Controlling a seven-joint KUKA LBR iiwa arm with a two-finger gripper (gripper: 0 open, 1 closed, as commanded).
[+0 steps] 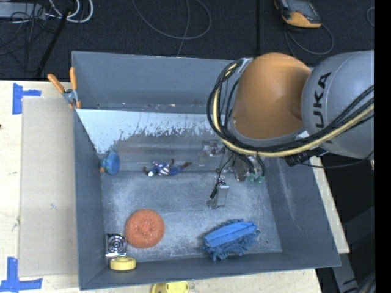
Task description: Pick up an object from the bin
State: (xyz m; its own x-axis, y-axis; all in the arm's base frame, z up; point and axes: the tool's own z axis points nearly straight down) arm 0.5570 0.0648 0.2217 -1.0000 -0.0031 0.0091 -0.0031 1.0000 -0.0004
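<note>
My gripper (218,195) hangs below the orange cover, right of the bin's middle, with one metal finger pointing down over bare floor and nothing seen between the fingers. A blue ridged scrubber-like thing (230,238) lies just below it near the front wall. A small blue and white figure (162,169) lies to its left near the back wall.
A round orange sponge disc (145,227) sits at the front left. Beside it in the front left corner are a small metal wheel-like piece (115,243) and a yellow tape roll (122,264). A blue ball-like thing (110,162) rests against the left wall.
</note>
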